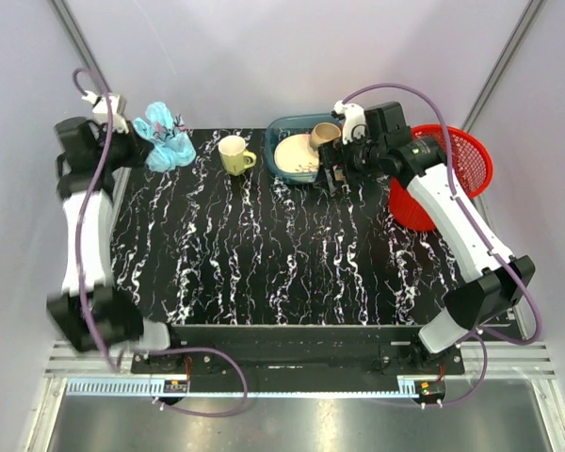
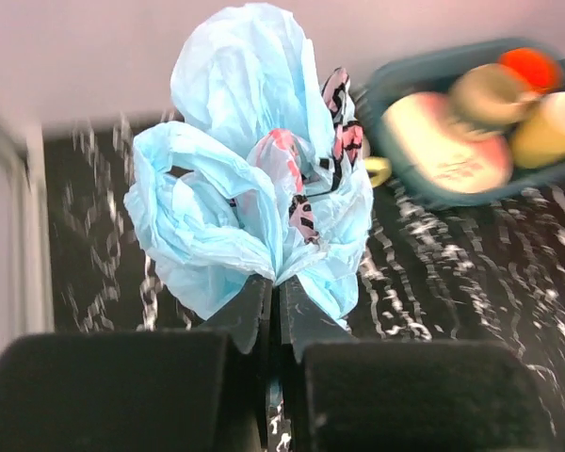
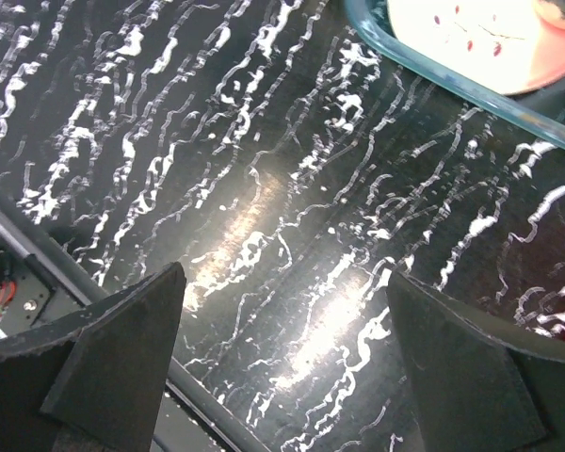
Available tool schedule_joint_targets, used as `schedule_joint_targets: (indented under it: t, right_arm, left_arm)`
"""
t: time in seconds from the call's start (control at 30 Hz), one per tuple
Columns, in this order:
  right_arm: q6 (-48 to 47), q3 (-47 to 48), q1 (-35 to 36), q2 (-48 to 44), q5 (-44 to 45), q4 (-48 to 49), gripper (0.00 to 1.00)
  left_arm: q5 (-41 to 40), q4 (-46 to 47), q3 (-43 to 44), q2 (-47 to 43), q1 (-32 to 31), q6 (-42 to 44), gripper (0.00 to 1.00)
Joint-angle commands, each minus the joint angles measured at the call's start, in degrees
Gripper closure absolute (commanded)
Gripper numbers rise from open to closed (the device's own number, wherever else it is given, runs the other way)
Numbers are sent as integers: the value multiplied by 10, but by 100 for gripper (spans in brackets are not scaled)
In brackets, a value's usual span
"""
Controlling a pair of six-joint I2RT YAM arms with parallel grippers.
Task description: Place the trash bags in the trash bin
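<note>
- Both arm bases (image 1: 292, 353) sit at the near edge, the left arm reaching up the left side and the right arm up the right side.
- Black tabletop (image 1: 264, 264) with white marble-like veins spreads out beyond them; its middle carries nothing.
- Right gripper (image 3: 282, 282) hangs over the tabletop just on the near side of a teal tray (image 3: 452, 80). Its fingers stand wide apart with only tabletop between them.
- Red mesh basket (image 1: 476, 155) stands at the far right edge of the tabletop, behind the right arm, which hides part of it.
- Yellow-green mug (image 1: 233, 153) stands upright toward the far edge, between the tray and the left arm.
- Inside the tray, a pale plate (image 1: 297, 153) and a tan cup (image 1: 323, 135) lie side by side.
- Left gripper (image 2: 273, 292) is at the far left corner, clamped on the light-blue bag (image 2: 245, 188). The fingers are pressed together on a pinch of plastic, and the rest billows out beyond them in crumpled folds with pink and dark prints.
- From above, the bag (image 1: 165, 137) is a bunched clump at that corner, well apart from the basket. Whether it touches the tabletop I cannot tell.
</note>
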Motion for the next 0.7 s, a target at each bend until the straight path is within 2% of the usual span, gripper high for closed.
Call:
schedule_joint_targets:
  t: [0.0, 0.03, 0.07, 0.1, 0.13, 0.17, 0.23, 0.3, 0.4, 0.53, 0.6, 0.67]
  right_arm:
    - [13, -18, 0, -38, -100, 72, 3]
    - [13, -20, 1, -40, -146, 81, 3]
    - [13, -19, 2, -42, -172, 102, 4]
    - [33, -19, 2, -45, -196, 115, 4]
    - [46, -20, 2, -46, -238, 128, 4]
    - [58, -22, 4, -48, -258, 161, 0]
    - [77, -43, 17, -67, -278, 195, 0]
    - [74, -62, 36, -96, -268, 234, 0]
    - [57, -80, 77, -103, -233, 235, 0]
    - [67, -79, 93, -87, -231, 237, 0]
    - [77, -75, 101, -77, -230, 247, 0]
    - [78, -68, 113, -69, -192, 243, 0]
  left_arm:
    - [158, -7, -92, -190, -13, 111, 100]
    - [171, -8, -107, -245, -20, 110, 100]
    - [213, -7, -137, -270, -24, 110, 100]
    - [223, -6, -148, -290, -32, 103, 100]
    - [220, -5, -156, -324, -58, 90, 100]
    - [217, -5, -164, -335, -74, 76, 100]
    - [203, -5, -174, -357, -124, 40, 100]
    - [179, 8, -182, -365, -155, 3, 100]
    - [173, 25, -191, -369, -205, -35, 100]
    - [150, 40, -206, -373, -264, -38, 100]
    - [145, 38, -208, -371, -272, -34, 100]
    - [157, 38, -204, -370, -281, -32, 100]
